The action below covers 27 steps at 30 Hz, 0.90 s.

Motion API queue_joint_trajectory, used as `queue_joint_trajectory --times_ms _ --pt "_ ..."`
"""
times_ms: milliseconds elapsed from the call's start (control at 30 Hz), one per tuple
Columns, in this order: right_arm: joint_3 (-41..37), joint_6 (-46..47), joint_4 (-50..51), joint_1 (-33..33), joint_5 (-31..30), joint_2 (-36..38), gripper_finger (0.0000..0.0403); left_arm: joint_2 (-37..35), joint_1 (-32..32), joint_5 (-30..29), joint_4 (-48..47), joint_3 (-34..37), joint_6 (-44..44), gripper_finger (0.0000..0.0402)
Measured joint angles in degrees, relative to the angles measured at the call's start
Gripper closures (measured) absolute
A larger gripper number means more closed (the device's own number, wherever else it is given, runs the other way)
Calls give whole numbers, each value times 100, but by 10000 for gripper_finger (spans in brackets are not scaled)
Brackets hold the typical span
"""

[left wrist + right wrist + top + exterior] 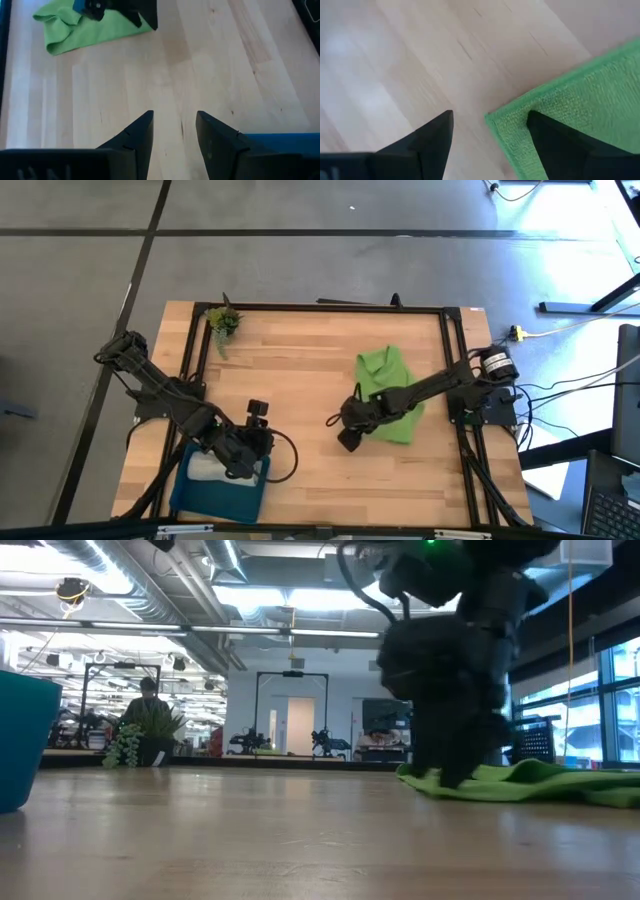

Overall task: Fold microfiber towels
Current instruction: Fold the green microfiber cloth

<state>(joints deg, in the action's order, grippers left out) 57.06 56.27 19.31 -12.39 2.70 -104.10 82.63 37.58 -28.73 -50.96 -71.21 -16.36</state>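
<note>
Right tool (490, 132) stands part open over the green towel's (580, 95) near corner, one finger on the cloth, one on bare worktop (420, 60). Left tool (174, 131), open, waits over the tray (215, 495), well clear of the towel. Risk: closing now may pinch one layer or slip off the edge.

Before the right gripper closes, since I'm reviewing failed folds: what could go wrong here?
1. The right gripper is open with only the corner of the bright lime green microfiber towel between its fingers, one finger on the cloth; it may grab one thin layer that slips out.
2. That towel lies mostly flat, with a fold at its far end, so lifting could drag the cloth rather than fold it.
3. The light grey towel sits in the blue rectangular tray under the open left gripper, untouched.
</note>
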Motion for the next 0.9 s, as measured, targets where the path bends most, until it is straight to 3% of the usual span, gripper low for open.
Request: queue_joint_trajectory --times_ms 200,500,633,900 --pt "2 -730 -746 66 -23 -137 141 0 0 18 -2 1 -4 265" --pt "327 -1171 -86 -276 -785 624 141 0 -34 16 235 105 -105 265" --pt "468 -1151 492 -591 -1515 1119 141 2 -115 13 946 559 141 265" --pt "517 -1010 1068 -1183 -2801 1948 141 13 -432 71 3399 1627 1259 265"
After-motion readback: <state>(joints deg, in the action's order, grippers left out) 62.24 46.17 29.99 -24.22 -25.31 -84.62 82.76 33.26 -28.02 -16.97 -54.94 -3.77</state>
